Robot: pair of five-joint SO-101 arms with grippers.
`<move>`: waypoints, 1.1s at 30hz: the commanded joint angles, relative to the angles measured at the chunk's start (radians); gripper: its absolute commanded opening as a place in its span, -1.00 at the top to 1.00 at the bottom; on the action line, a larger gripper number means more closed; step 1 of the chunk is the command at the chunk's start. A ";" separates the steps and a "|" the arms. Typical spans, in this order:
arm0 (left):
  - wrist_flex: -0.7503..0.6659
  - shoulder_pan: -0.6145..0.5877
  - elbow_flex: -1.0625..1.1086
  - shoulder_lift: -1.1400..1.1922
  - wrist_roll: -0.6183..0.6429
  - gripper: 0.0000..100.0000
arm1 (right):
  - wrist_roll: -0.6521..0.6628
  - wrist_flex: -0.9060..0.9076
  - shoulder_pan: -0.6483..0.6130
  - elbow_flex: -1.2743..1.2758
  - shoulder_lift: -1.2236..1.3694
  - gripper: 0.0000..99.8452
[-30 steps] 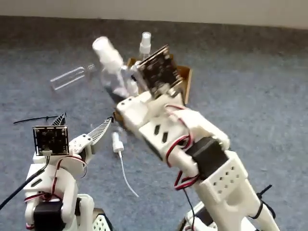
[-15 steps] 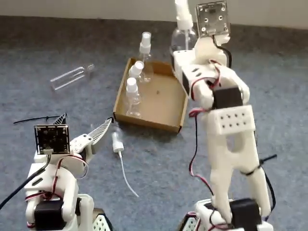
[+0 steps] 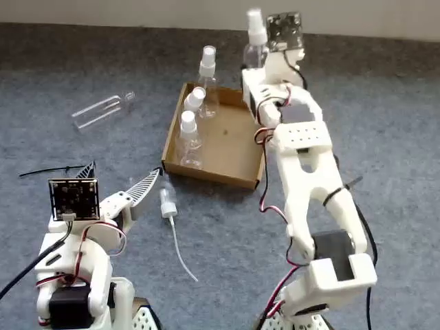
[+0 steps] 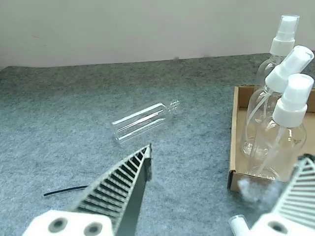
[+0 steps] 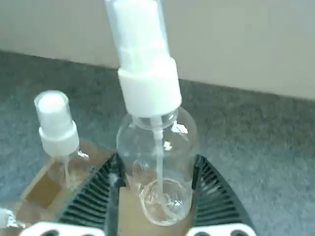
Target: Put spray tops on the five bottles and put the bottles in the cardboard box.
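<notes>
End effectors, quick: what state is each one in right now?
Left end effector: open, holding nothing.
Right end effector: closed on a capped bottle.

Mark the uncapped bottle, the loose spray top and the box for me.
Uncapped bottle (image 4: 142, 122): left wrist view, middle of its clear body.
Loose spray top (image 3: 167, 205): high view, its white head.
Box (image 3: 230, 148): high view, bare floor.

Soft, even light covers the grey felt tabletop (image 3: 385, 137); shadows are faint. White glints dot the clear round spray-topped bottle (image 5: 155, 147).
</notes>
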 commanded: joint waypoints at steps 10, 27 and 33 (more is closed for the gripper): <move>-0.014 -0.018 -0.004 -0.001 0.002 0.22 | 0.005 -0.114 -0.025 0.001 0.116 0.99; -0.012 -0.018 -0.004 -0.001 0.002 0.22 | 0.005 -0.346 -0.036 0.093 0.203 0.99; -0.012 -0.013 -0.004 -0.001 0.002 0.22 | 0.005 -0.421 -0.033 0.211 0.202 0.99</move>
